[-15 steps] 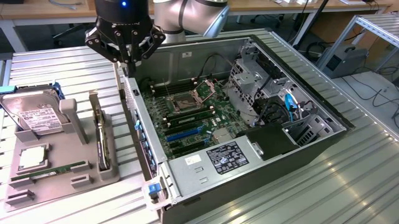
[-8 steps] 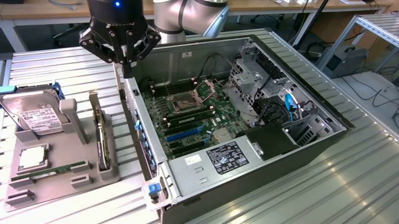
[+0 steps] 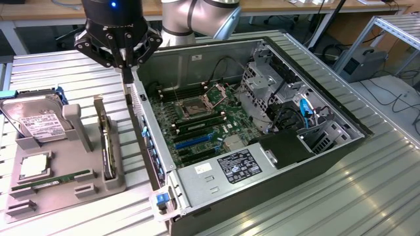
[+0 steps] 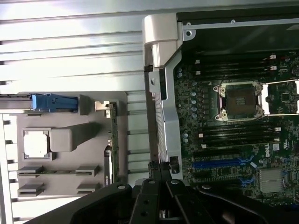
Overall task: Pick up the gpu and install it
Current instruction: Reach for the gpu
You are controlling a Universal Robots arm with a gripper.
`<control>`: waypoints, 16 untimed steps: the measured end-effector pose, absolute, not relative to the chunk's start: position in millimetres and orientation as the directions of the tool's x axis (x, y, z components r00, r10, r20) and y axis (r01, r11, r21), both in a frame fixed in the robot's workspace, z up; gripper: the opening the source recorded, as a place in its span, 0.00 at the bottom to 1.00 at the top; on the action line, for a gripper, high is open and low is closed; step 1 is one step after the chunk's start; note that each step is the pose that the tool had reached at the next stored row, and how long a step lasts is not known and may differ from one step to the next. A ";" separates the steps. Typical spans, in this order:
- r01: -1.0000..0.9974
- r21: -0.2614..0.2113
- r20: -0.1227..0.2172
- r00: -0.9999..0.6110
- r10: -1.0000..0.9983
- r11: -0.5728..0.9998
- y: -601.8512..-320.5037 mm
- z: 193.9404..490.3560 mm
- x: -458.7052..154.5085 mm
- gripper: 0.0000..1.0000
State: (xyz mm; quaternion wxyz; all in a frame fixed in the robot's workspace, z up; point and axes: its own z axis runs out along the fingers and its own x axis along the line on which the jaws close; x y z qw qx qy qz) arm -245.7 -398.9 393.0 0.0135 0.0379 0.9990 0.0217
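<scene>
Your claw (image 3: 126, 71) (image 4: 160, 167) is clenched tight, its black fingers pinched together with nothing between them. It hangs right at the top edge of the computer case's thin sheet-metal rear wall (image 3: 141, 113) (image 4: 163, 116); you cannot tell whether it touches. Just beside that wall, outside the case, the gpu (image 3: 106, 142) (image 4: 113, 140) stands on edge in the matte grey holder (image 3: 59, 191) (image 4: 60, 186): a thin dark card with a silver bracket at one end, not gripped. Farther across the holder lie a narrow green memory stick (image 3: 62, 178) and a boxy silver hard drive (image 3: 36, 120) with a white label. Inside the case, the green motherboard (image 3: 196, 123) (image 4: 224, 140) shows its square open socket (image 3: 196, 105) (image 4: 239, 100). All rests on a ribbed, shiny metal table (image 3: 328, 196).
</scene>
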 end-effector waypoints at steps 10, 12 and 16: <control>0.075 0.044 -0.026 -0.997 0.076 0.996 -398.9 393.0 -260.9 0.11; 0.075 0.044 -0.026 -0.997 0.076 0.996 -398.9 393.0 -262.8 0.11; 0.075 0.044 -0.026 -0.997 0.076 0.996 -398.9 393.0 -266.6 0.11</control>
